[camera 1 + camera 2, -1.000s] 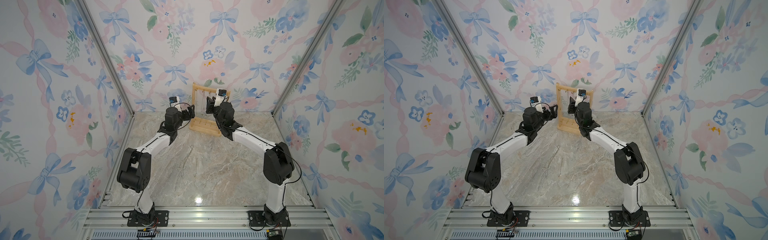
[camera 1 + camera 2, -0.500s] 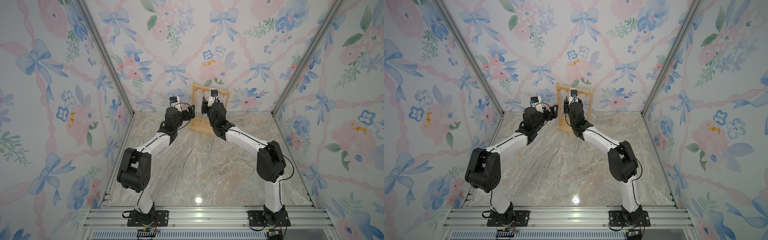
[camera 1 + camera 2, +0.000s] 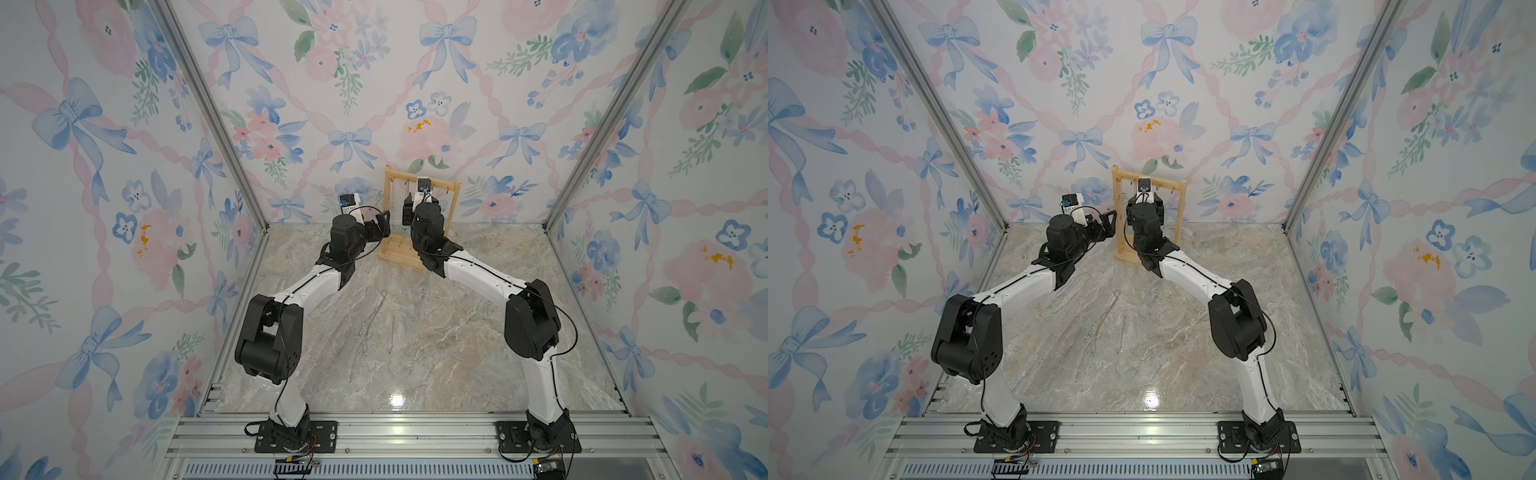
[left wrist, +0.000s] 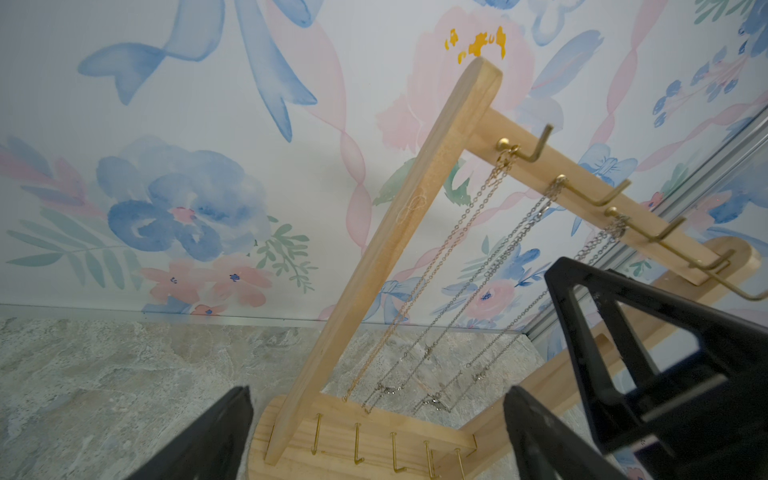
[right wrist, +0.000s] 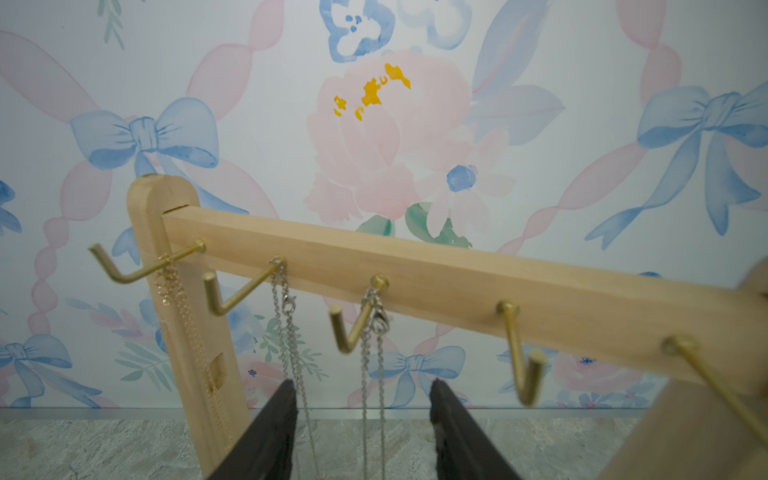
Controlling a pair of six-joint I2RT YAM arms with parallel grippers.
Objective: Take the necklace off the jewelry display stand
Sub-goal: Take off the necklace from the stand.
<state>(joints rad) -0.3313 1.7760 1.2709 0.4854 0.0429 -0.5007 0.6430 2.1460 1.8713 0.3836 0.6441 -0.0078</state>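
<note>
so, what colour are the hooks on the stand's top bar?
Brass-gold hooks; the right wrist view shows them best.

Stand: I see the jewelry display stand [image 5: 415, 266], gold hooks [image 5: 519, 353] along its bar.
Necklaces: gold necklace [image 5: 174, 291] on the end hook, silver necklaces [image 5: 286, 316] on the next two.
Right claw [image 5: 363, 405]: jaws apart, both silver ones hanging between.

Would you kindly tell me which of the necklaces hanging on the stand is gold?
The gold necklace hangs on the end hook, nearest the stand's post; the two silver necklaces hang on the next hooks along.
</note>
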